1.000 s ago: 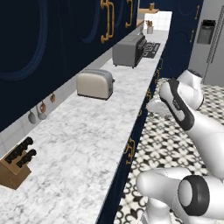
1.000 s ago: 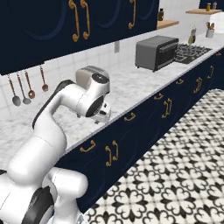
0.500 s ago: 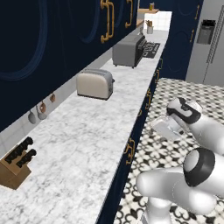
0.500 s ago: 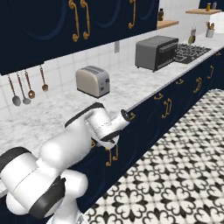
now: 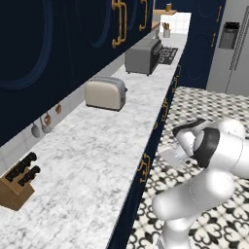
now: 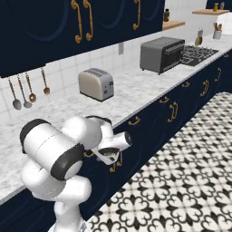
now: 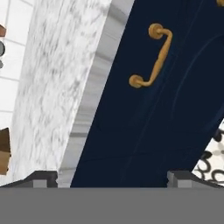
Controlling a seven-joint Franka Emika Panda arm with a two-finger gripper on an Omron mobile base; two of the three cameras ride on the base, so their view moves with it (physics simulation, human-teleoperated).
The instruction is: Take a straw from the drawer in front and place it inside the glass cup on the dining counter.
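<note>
Over the last second we had swung the arm down off the marble wall counter (image 5: 92,160) and lowered the hand to the navy cabinet fronts below its edge. That put our gripper (image 7: 112,177) near the drawer (image 7: 144,122), still tilted and off to one side of its small curved brass handle (image 7: 151,57) with a clear gap between them. The fingers (image 7: 43,178) stood wide apart, with nothing between them.

We judged this to be the approach to the pull, so the task was barely begun. The drawer was shut (its front sat flush with the neighbouring fronts), and whatever it held, the straw included, lay hidden behind that front. We could not tell where in it the straw lay.

On the counter to the far side stood the toaster (image 6: 95,84), and the knife block (image 5: 17,187) sat at the near end.
</note>
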